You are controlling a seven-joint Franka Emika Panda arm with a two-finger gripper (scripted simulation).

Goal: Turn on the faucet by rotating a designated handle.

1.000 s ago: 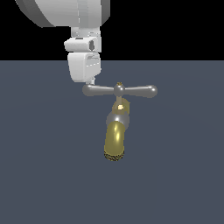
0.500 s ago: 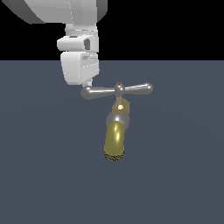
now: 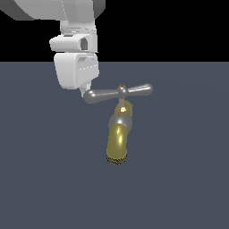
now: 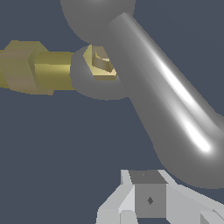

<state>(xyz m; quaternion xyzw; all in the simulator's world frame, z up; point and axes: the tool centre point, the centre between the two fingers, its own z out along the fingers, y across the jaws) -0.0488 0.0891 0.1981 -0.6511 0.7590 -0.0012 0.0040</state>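
The faucet stands in mid-scene with its brass-gold spout (image 3: 117, 142) curving toward the camera under a silver collar (image 3: 120, 121). The silver handle (image 3: 117, 92) is a crossbar on top, tilted, with its left bulb end lower. My gripper (image 3: 86, 90) hangs from the white hand, its fingertips touching the bar's left bulb end from behind. In the wrist view the handle (image 4: 166, 96) fills the frame, with the brass stem (image 4: 48, 70) beside its hub. The gripper (image 4: 148, 200) sits against the bulb end, fingers together and holding nothing.
A flat dark grey-blue floor (image 3: 179, 188) lies all around the faucet, under a black background. The white arm (image 3: 76, 27) comes down from the exterior view's upper left.
The hand has shifted toward the exterior view's left and nearer the camera. The handle has turned a little: its left end is lower and closer, its right end higher.
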